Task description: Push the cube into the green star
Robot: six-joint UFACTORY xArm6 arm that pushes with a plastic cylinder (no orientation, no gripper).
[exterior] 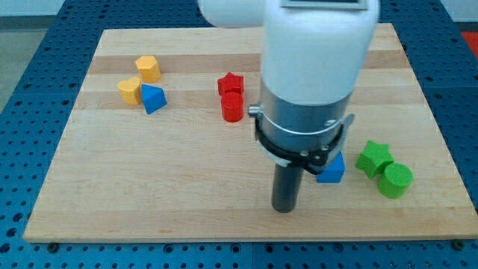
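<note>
A blue cube lies on the wooden board at the view's right, partly hidden behind the arm. A green star lies just to the cube's right, with a small gap between them. My tip is at the end of the dark rod, down and to the left of the blue cube, close to it but apart from it.
A green cylinder touches the green star's lower right. A red star and a red cylinder lie at the top middle. A yellow hexagon block, a yellow heart-like block and a blue triangular block lie at the upper left.
</note>
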